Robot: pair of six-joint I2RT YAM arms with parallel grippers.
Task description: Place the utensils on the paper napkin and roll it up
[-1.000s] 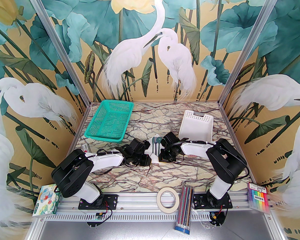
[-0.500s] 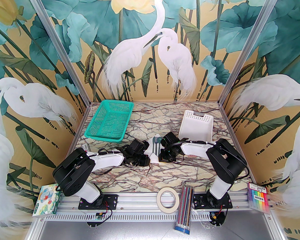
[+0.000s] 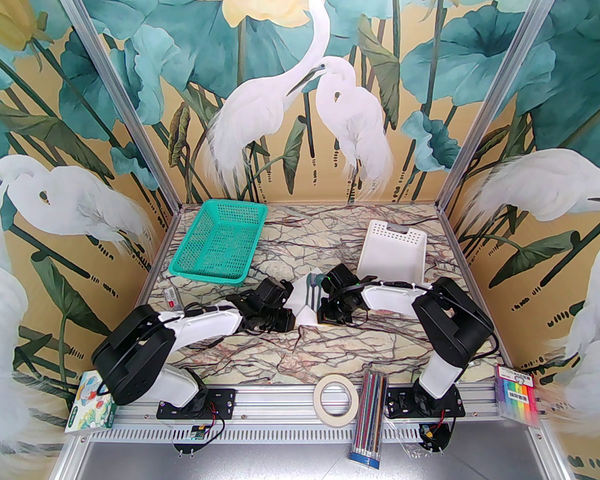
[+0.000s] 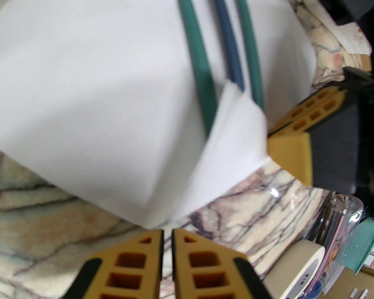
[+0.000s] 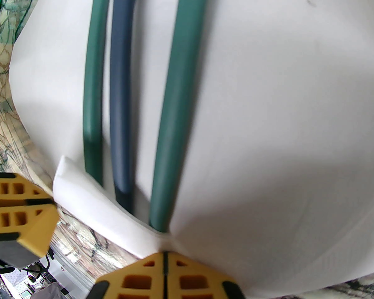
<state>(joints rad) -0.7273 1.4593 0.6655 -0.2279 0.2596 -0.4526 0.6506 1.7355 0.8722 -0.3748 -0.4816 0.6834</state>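
Note:
The white paper napkin (image 3: 300, 292) lies mid-table between both grippers. On it lie the utensils (image 3: 311, 288), heads pointing to the far side. The wrist views show three slim handles side by side: green (image 5: 93, 89), dark blue (image 5: 121, 89), green (image 5: 177, 89). The napkin's near edge is folded up over the handle ends (image 4: 237, 129). My right gripper (image 5: 165, 255) is shut, pinching that folded edge. My left gripper (image 4: 167, 234) is shut just off the napkin's (image 4: 96, 89) near corner, with nothing visible between its tips.
A teal mesh basket (image 3: 220, 243) stands at the back left and a white perforated basket (image 3: 392, 253) at the back right. Along the near rail are a tape roll (image 3: 336, 398), a pencil bundle (image 3: 372, 418), a marker pack (image 3: 519, 393) and a picture box (image 3: 92, 408).
The left arm's elbow swung left and down, and its gripper drew back slightly left along the napkin's near corner. The right arm kept still.

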